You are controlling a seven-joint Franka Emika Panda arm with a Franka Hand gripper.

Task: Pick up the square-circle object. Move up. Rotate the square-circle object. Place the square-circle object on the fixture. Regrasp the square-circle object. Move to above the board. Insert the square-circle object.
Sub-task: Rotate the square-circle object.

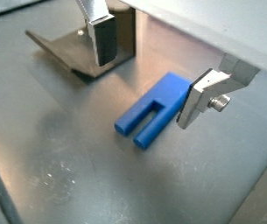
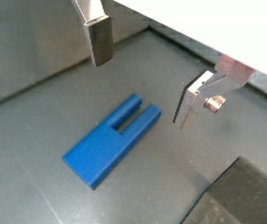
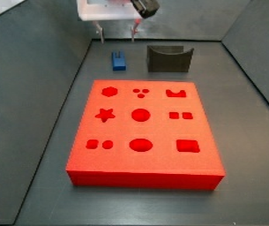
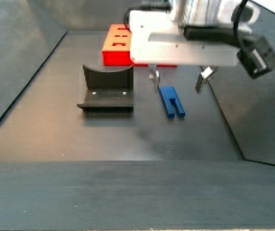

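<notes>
You are looking at a gripper point(image 4: 182, 82) with a wide, flat white body and a grey cylindrical wrist section above it. A black block, likely a camera housing, sticks out at its right end in a side view, with a dark cable looping over the top. Two thin fingers point(image 4: 204, 79) hang from the white body. In both wrist views each finger point(image 2: 97, 33) is a flat silver plate; the far one carries a long dark pad, while the near one point(image 1: 206, 97) is an angled silver bracket fastened with a round-headed screw. A faint reddish tint shows near that bracket's top, though blur hides its source.
</notes>
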